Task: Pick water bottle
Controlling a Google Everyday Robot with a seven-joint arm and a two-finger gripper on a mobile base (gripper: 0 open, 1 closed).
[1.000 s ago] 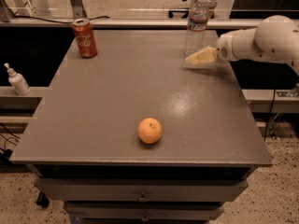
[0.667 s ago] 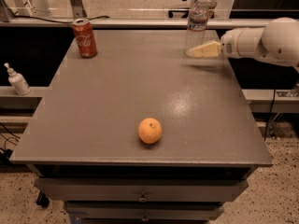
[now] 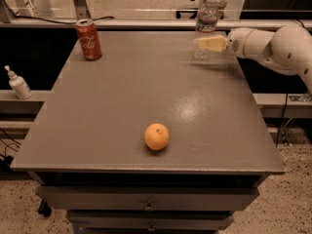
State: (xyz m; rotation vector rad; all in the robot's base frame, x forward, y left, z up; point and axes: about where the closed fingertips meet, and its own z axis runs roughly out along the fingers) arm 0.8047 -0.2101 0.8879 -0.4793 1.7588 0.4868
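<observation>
Jaws at the water bottle (image 3: pixel 206 19), cannot tell if gripping, one red can (image 3: pixel 88 39), one orange (image 3: pixel 157 136), one pump bottle (image 3: pixel 18 84)

White curly writing on the red can (image 3: pixel 88 39), likely Coca-Cola. No readable words on the water bottle (image 3: pixel 206 18); hand (image 3: pixel 199 44) right by it, far right of tabletop (image 3: pixel 146 87).

— Where is the water bottle (image 3: pixel 206 18)?
— Upright at the far right of the grey table (image 3: pixel 146 82), close to its back edge. It is tall, slim, clear plastic, with a white cap on and a pale label band round its body.
— And your gripper (image 3: pixel 198 44)?
— It comes in from the right, level with the bottle's lower half and crossing in front of it. Whether it touches, I cannot tell.
</observation>
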